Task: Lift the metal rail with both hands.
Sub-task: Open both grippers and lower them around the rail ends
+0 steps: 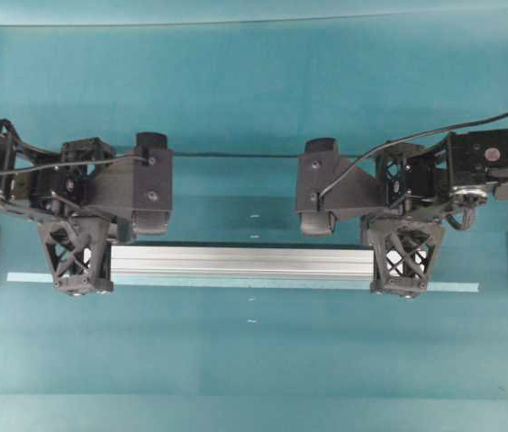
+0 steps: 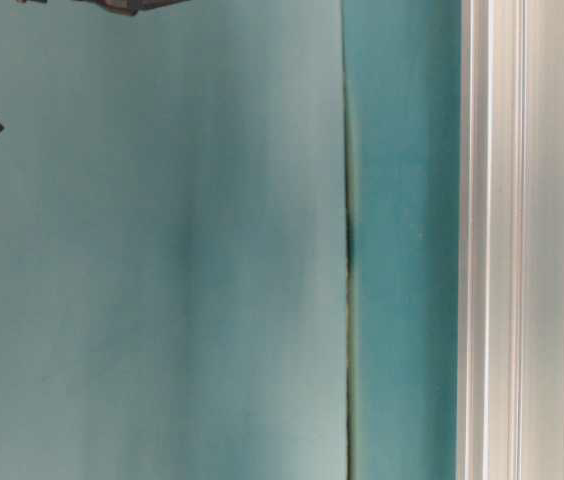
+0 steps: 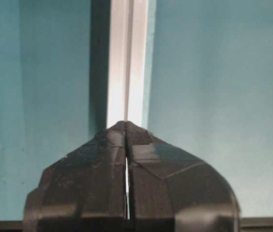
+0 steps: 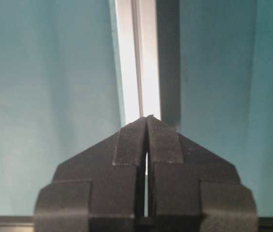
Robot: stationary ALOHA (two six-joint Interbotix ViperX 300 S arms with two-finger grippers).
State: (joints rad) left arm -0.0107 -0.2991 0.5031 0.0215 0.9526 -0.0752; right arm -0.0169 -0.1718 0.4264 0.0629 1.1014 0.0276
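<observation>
The rail [image 1: 240,262] lies crosswise, parallel to the table's [image 1: 254,360] near edge, on a pale tape strip [image 1: 452,287]. The left gripper [image 1: 78,286] sits over its left end, the right gripper [image 1: 401,288] over its right (each equally near). Both grippers' fingers are pressed together, clamping nothing visible; they must part to straddle the rail.

The table [image 1: 254,108] is viewed from directly overhead; the rail [image 1: 236,261] (shared by all views) is seen close from each wrist and table level.

Robot lab; teal test table [image 1: 254,90]
</observation>
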